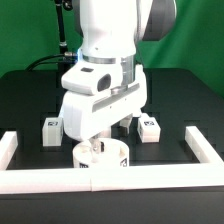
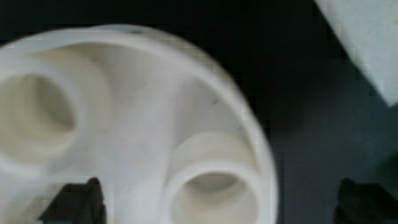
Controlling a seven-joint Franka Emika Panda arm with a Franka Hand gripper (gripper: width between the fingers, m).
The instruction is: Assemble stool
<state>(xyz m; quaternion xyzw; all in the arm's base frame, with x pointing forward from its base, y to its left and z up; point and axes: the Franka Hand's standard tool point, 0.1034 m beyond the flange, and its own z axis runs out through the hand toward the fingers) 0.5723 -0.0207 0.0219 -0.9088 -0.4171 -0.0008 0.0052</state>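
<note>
The seat disc (image 1: 101, 153) (image 2: 143, 110) lay flat on the table (image 1: 25, 100), close against the front border rail (image 1: 40, 181), probably so the rail could brace it. The jaws stood open astride its rim, one fingertip (image 2: 79, 200) over the disc and the other outside it, apparently poised to grip. Two legs (image 1: 52, 127) (image 1: 150, 127) sat behind, one on either side, within easy reach.

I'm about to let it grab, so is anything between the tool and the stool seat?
Nothing visible. The tool hangs right over the seat disc, and the wrist view shows the disc close ahead and a white part off to one side. The two legs stand apart, one on each side.
</note>
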